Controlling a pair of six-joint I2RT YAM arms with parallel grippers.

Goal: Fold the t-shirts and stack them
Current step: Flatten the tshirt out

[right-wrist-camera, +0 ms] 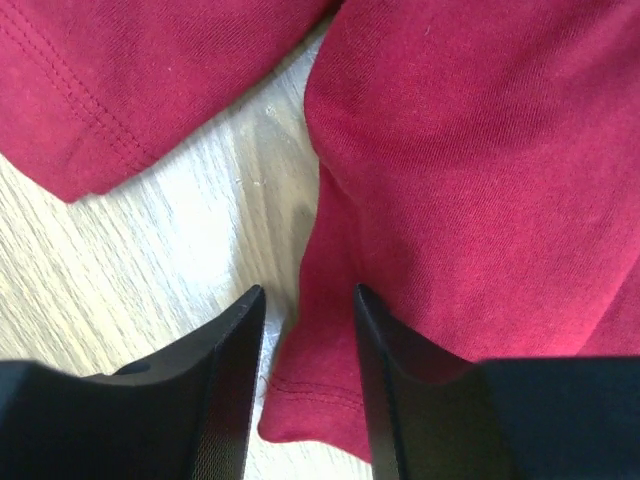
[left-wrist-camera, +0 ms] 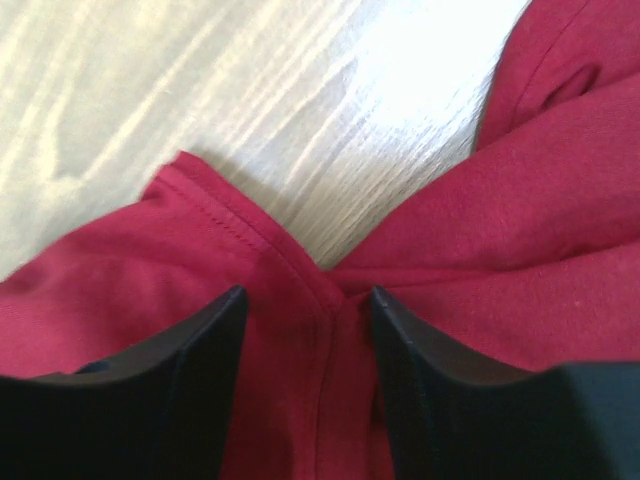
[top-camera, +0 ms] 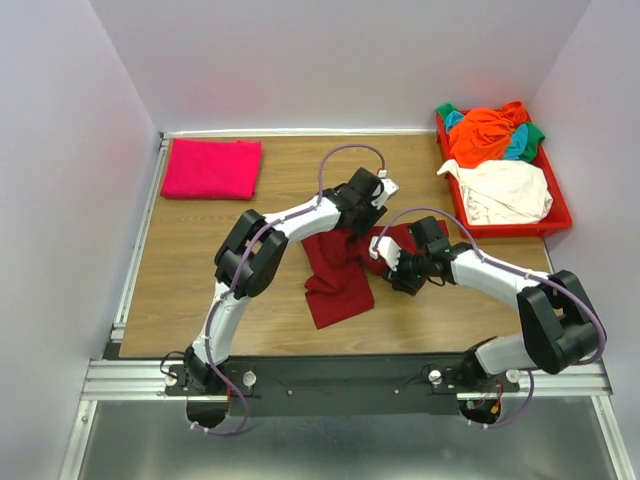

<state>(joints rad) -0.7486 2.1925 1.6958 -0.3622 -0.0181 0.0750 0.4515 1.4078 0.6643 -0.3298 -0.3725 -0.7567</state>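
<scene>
Stock as I read it from the console. Folded: one magenta-pink t-shirt [top-camera: 211, 168], back-left corner of the worktop [top-camera: 190, 270]. In work: one maroon t-shirt [top-camera: 338, 278], rumpled mid-worktop, not yet folded. Left end effector [left-wrist-camera: 308, 300] released, jaws straddling a raised seam of it. Right end effector [right-wrist-camera: 308, 298] likewise released, jaws either side of its hem. Pending: orange t-shirt [top-camera: 485, 135], cream t-shirt [top-camera: 505, 190], and green and teal garments, heaped in the red tray [top-camera: 515, 229]. I judge most of the job outstanding, and nothing is stacked.
</scene>
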